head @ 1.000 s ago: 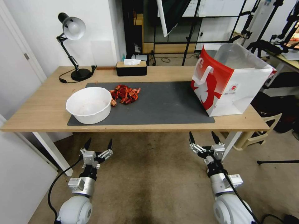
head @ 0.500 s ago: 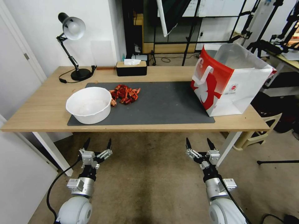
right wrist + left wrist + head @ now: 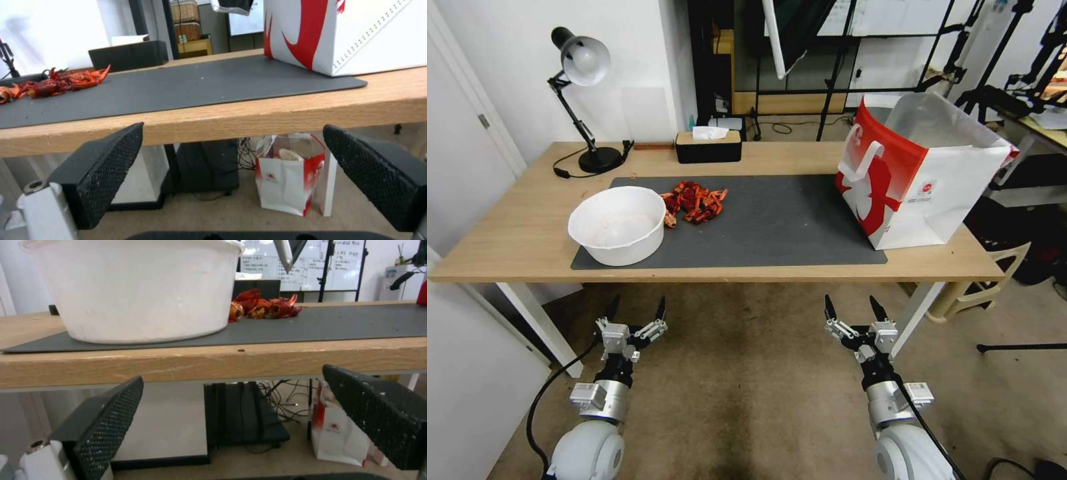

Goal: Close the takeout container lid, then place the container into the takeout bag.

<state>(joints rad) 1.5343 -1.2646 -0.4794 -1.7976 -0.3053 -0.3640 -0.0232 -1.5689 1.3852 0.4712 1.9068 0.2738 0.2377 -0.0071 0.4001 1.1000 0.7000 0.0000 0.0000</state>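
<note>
Both end effectors, left [image 3: 636,311] and right [image 3: 850,309], agape below table [image 3: 527,233].

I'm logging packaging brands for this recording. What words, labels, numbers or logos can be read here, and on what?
None can be read.
Takeout bag: small red logo with fine print on its white side, too small to read; the red figure carries no words.
Whiteboard behind the table: handwritten lines, blurred.
Small bag on the floor under the table: red emblem, print unreadable.
</note>
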